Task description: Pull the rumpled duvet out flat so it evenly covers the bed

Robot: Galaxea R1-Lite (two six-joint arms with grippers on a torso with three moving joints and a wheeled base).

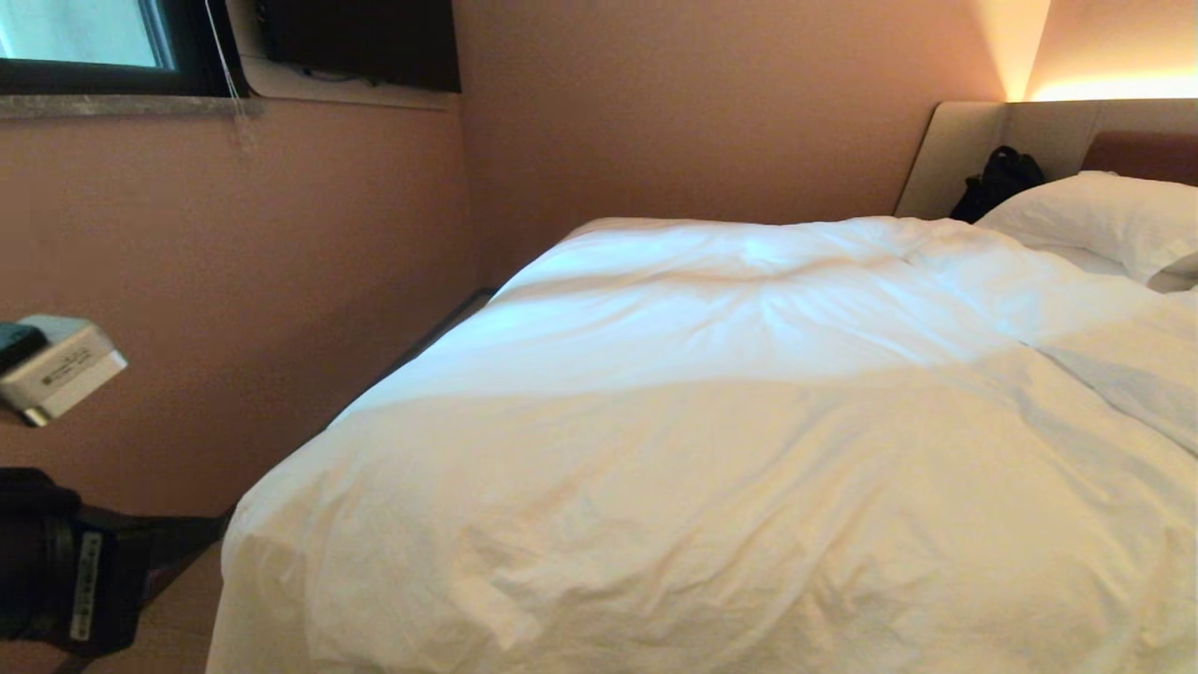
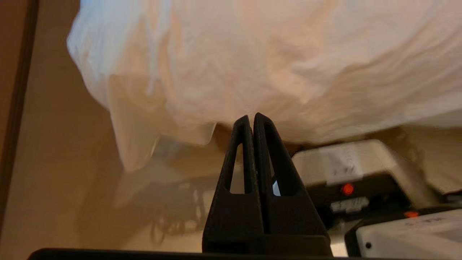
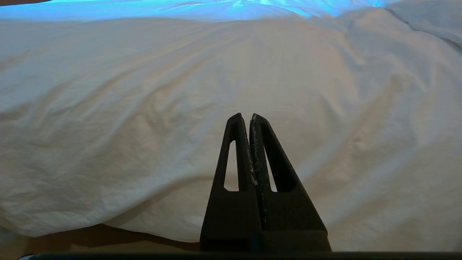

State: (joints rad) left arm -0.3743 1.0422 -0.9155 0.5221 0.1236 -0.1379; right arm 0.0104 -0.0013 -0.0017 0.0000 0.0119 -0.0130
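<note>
In the head view the duvet [image 1: 711, 449] fills the centre and the right of the frame, spread over the bed [image 1: 964, 150] from the near corner at the lower left up to the beige headboard at the upper right. Its surface is creased, and its near corner hangs down over the edge of the bed at the lower left. A white pillow [image 1: 1104, 220] lies at the upper right, and a black bag [image 1: 997, 183] leans against the headboard just beside it. A window [image 1: 84, 37] is at the upper left of the frame. The left arm [image 1: 56, 571] shows only at the left edge of the head view, low in the frame, with its fingertips at the duvet's near left edge. In the left wrist view the left gripper [image 2: 251, 117] has its two black fingers pressed together with nothing between them; behind the tips the hanging corner of the duvet fills the upper part of that frame, with tan floor [image 2: 54, 162] on its left. In the right wrist view the right gripper [image 3: 246, 116] is also pressed together and empty, and it points at the wrinkled duvet, which fills nearly the whole frame.
</note>
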